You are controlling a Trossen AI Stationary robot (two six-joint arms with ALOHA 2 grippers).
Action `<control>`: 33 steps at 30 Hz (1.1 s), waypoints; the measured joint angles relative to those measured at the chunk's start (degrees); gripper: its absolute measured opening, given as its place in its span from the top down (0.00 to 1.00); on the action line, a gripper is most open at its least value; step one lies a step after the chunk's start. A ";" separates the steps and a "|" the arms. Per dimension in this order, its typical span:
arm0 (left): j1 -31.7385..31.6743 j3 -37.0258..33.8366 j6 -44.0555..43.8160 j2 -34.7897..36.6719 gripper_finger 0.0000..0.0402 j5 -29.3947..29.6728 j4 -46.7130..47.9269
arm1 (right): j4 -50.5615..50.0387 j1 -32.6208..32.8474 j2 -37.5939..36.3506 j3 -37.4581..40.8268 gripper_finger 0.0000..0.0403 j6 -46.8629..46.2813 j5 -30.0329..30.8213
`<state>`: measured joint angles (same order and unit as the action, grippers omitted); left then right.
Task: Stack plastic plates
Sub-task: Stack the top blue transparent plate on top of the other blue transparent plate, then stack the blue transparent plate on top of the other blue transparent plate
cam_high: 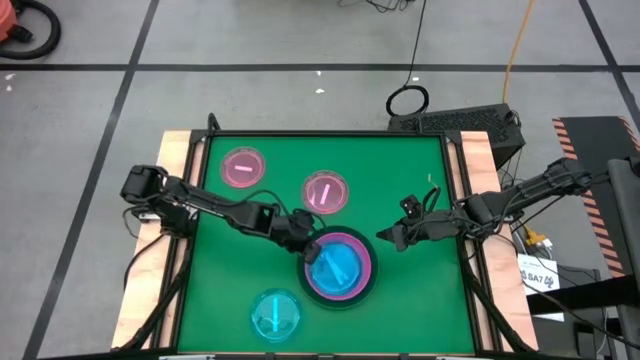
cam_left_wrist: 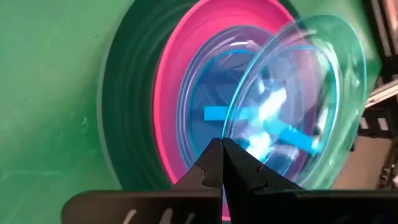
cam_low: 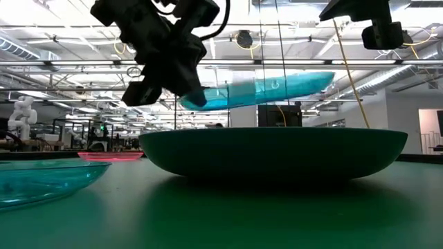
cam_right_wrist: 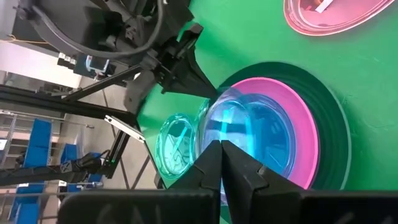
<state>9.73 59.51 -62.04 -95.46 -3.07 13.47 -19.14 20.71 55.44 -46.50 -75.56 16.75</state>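
Left gripper [cam_high: 309, 250] is pinching cyan plate [cam_high: 335, 265] by its rim, tilted, hanging directly over stack [cam_high: 362, 290]; right gripper [cam_high: 385, 236] is idling, pressed together, just beside.

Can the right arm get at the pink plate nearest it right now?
Probably yes: the right gripper is shut and empty, and bare mat lies between it and that pink plate, clear of the left gripper.

Green table top with wooden side edges [cam_high: 400, 190].
On it: two pink plates [cam_high: 244, 167] far left, a cyan plate [cam_high: 275, 315] near left, a dark green plate [cam_high: 366, 288] at centre.
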 joint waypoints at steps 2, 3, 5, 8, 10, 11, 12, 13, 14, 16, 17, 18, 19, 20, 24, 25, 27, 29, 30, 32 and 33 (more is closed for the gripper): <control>0.16 0.00 0.00 -0.62 1.00 0.13 -0.29 | -0.03 0.00 0.00 0.00 0.99 0.18 -0.01; 0.16 0.00 0.00 -0.81 1.00 0.15 -0.21 | -0.02 0.00 0.00 0.00 0.99 0.19 -0.01; 0.16 0.00 0.24 -0.88 1.00 0.17 0.12 | -0.08 0.00 0.00 0.00 0.99 0.19 -0.02; 0.16 0.00 0.14 -0.81 0.96 1.59 -0.11 | -0.29 0.00 0.00 0.00 0.99 0.19 -0.02; 0.03 0.00 -0.10 -0.83 0.91 2.22 -0.06 | -0.58 0.00 0.00 0.00 0.99 0.15 -0.02; -0.13 0.00 -0.13 -0.83 0.89 2.23 -0.09 | -0.70 0.00 0.00 0.00 0.99 0.14 -0.02; -0.22 0.00 -0.14 -0.81 0.86 2.23 -0.10 | -0.77 0.00 0.00 0.00 0.99 0.12 -0.02; -0.30 0.00 -0.15 -0.81 0.84 2.22 -0.07 | -0.79 0.00 0.00 0.00 0.99 0.12 -0.02; -0.30 0.00 -0.12 -0.81 0.82 2.23 -0.03 | -0.83 0.00 0.00 0.00 0.99 0.07 -0.02; -0.35 0.00 -0.11 -0.81 0.79 2.23 -0.02 | -0.90 0.00 0.00 0.00 0.99 0.01 -0.02; -0.35 0.00 -0.26 -0.81 0.77 2.23 -0.02 | -0.87 0.00 0.00 0.00 0.99 -0.01 -0.02; -0.35 0.00 -0.34 -0.81 0.76 2.21 0.06 | -0.89 0.00 0.00 0.00 0.99 -0.01 -0.02; -0.35 0.00 -0.49 -0.81 0.76 2.19 0.14 | -0.90 0.00 0.00 0.00 0.99 -0.01 -0.02; -0.35 0.00 -0.58 -0.81 0.76 1.95 0.19 | -0.90 0.00 0.00 0.00 0.99 -0.01 -0.02; -0.39 0.00 -1.06 0.24 0.75 -2.07 2.59 | -0.91 0.00 0.00 0.00 0.99 -0.01 -0.04; -0.39 0.00 -0.97 0.75 0.75 -3.21 3.52 | -0.92 0.00 0.00 0.00 0.99 -0.01 -0.05; -0.17 0.00 -0.41 1.81 0.75 -5.16 5.22 | -1.07 0.00 0.00 0.00 0.99 -0.10 -0.11; 0.44 0.00 0.70 3.39 0.75 -6.39 7.52 | -1.25 0.00 0.00 0.00 0.99 -0.19 -0.30; 0.80 0.00 1.43 4.21 0.75 -6.67 8.76 | -1.28 0.00 0.00 0.00 0.99 -0.23 -0.31; 1.56 0.04 3.01 5.67 0.75 -6.80 11.57 | -1.32 0.02 0.02 -0.02 0.99 -0.24 -0.34; 1.97 0.06 3.57 6.33 0.75 -6.49 13.82 | -1.33 0.02 0.02 -0.02 0.99 -0.28 -0.39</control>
<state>11.70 59.56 -58.47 -89.12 -9.56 27.29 -20.47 20.73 55.46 -46.52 -75.84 16.36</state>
